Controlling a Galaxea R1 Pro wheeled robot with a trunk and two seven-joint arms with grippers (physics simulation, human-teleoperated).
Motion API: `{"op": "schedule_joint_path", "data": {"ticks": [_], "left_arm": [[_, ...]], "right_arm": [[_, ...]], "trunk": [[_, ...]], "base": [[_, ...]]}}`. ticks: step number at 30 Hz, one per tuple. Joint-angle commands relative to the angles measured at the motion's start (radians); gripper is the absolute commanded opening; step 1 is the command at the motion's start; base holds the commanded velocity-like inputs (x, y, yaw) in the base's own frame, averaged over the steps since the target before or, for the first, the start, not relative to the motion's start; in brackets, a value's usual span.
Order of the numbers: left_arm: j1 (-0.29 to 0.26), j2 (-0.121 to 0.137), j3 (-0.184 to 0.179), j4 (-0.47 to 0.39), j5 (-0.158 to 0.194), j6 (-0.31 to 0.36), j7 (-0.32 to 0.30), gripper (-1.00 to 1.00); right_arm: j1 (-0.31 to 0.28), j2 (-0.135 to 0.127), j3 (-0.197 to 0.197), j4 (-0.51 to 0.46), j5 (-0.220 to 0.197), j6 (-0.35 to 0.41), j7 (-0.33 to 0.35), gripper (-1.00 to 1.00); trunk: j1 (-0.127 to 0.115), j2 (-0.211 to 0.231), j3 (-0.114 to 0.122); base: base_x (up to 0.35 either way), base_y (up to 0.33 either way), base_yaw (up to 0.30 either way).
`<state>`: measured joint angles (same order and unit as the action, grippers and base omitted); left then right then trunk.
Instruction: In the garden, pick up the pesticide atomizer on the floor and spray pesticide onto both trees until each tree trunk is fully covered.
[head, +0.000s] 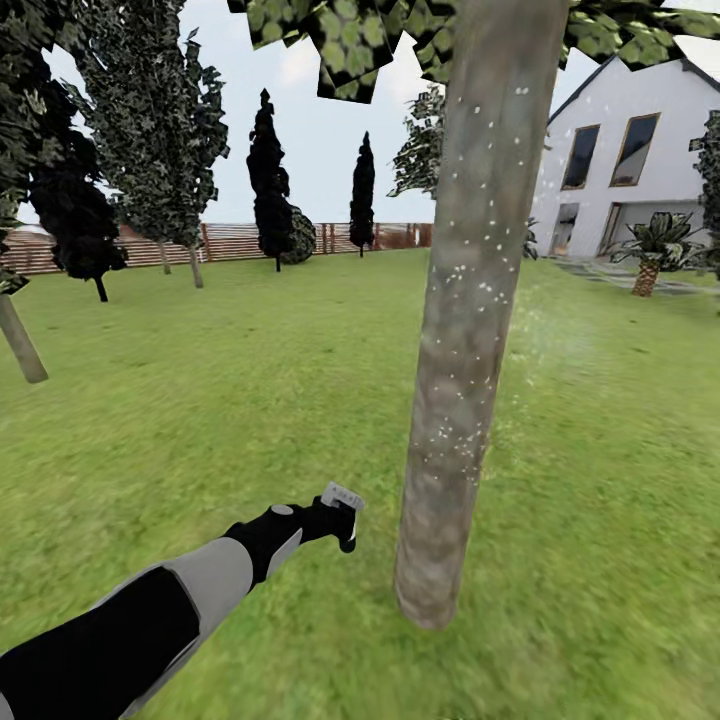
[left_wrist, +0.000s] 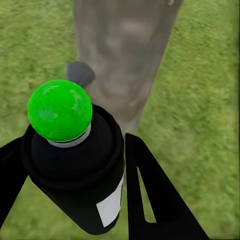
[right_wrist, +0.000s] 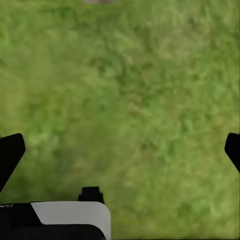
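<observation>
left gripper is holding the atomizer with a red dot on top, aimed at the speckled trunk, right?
Nearly: the dot on the pesticide atomizer is green, not red, as the left wrist view shows. The left gripper does hold it, aimed at the tree trunk dotted with white specks.

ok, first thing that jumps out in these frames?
The tree trunk right of centre in the head view, dotted with white pesticide specks. Next, the green-topped pesticide atomizer clamped in the left pincer, close beside the trunk's base, over the grass lawn.
</observation>
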<state>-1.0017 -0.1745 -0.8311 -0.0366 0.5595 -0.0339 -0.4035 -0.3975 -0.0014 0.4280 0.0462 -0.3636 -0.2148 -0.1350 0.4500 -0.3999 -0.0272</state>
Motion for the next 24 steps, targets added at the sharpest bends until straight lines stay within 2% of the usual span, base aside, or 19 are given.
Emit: {"op": "schedule_joint_path", "data": {"ticks": [1,14,20,24], "left_arm": [[0.0,0.0,0.001,0.0,0.0,0.0,0.0,-1.0],[0.0,0.0,0.0,0.0,0.0,0.002,0.0,-1.0],[0.0,0.0,0.0,0.0,0.0,0.002,-0.001,-1.0],[0.0,0.0,-0.003,0.0,-0.001,-0.017,-0.006,-1.0]], "right_arm": [[0.0,0.0,0.0,0.0,0.0,0.0,0.0,1.0],[0.0,0.0,0.0,0.0,0.0,0.0,0.0,1.0],[0.0,0.0,0.0,0.0,0.0,0.0,0.0,1.0],[0.0,0.0,0.0,0.0,0.0,0.0,0.0,1.0]], "trunk": [[0.0,0.0,0.0],[0.0,0.0,0.0],[0.0,0.0,0.0],[0.0,0.0,0.0]], "base": [[0.031,0.35,-0.294],[0.016,0.35,-0.294],[0.21,0.324,-0.294],[0.248,0.104,-0.17]]}}
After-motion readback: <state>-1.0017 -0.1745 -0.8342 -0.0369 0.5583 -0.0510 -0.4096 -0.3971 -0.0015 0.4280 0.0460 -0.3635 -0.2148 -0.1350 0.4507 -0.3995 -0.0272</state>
